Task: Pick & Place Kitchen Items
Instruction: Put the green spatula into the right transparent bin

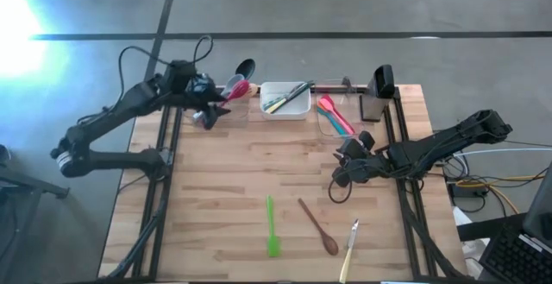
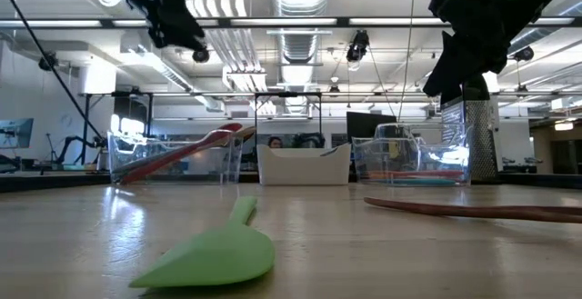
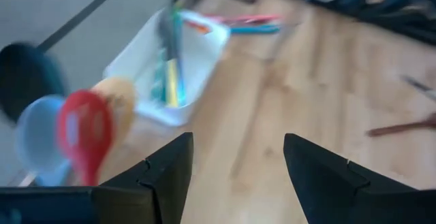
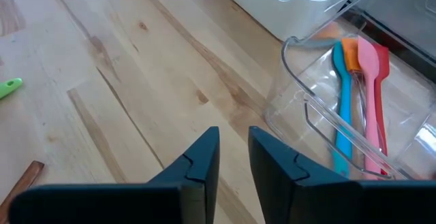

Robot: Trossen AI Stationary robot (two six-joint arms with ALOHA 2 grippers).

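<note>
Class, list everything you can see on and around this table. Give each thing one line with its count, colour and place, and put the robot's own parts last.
green spatula: one, green, loose on the near part of the table
wooden spoon: one, brown, loose beside the green spatula
cream-handled utensil: one, cream handle, near table edge
white tub: one, white, far side centre, holding slim utensils
clear tub, right: one, clear, beside the white tub, holding blue, orange and pink spatulas
clear tub, left: one, clear, far left, holding red, blue, wooden and black spoons
table: one, light wood
left gripper: one, dark, fingers apart, empty, raised near the left tub
right gripper: one, dark, fingers nearly together, empty, beside the right clear tub
</note>
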